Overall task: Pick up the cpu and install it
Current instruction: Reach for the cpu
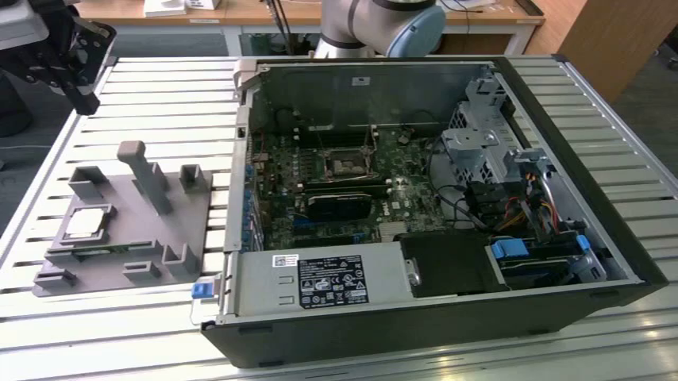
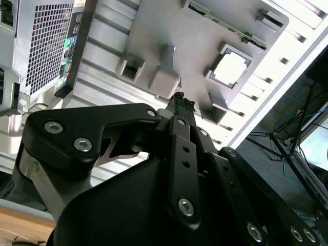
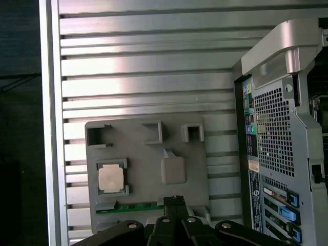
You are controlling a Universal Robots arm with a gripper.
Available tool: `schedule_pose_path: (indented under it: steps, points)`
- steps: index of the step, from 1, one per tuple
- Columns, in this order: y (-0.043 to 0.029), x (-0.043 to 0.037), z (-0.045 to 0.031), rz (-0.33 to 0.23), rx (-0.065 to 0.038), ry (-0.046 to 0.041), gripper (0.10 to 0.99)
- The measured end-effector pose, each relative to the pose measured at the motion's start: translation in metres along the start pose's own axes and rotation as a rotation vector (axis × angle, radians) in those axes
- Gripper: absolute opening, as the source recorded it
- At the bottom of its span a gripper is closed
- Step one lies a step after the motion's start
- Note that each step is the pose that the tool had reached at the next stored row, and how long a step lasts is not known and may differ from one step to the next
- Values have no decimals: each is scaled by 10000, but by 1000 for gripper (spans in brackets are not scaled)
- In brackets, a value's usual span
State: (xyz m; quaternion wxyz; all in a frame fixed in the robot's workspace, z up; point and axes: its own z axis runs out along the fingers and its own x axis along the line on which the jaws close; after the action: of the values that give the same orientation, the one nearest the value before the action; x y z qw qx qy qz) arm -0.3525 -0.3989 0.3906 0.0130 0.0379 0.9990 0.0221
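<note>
Exterior view: high, wide, over the whole bench. Both wrist views look past claw (image 3: 174,201) at grey tray (image 3: 143,156) beyond its tips.

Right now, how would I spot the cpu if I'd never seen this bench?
Beside the open computer case, on the exterior view's left, lies a grey holder plate. The cpu sits in its square pocket: a flat silvery square, unlike the green memory stick.

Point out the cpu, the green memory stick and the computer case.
cpu (image 3: 111,178): first wrist view, middle of its metal top.
green memory stick (image 3: 136,206): first wrist view, its long edge.
computer case (image 1: 424,333): exterior view, its dark outer wall.
</note>
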Motion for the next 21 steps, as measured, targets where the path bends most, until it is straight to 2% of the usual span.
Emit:
schedule_pose_path:
  steps: [21]
  points:
    - [-22,282,-5,-1,0,0,106]
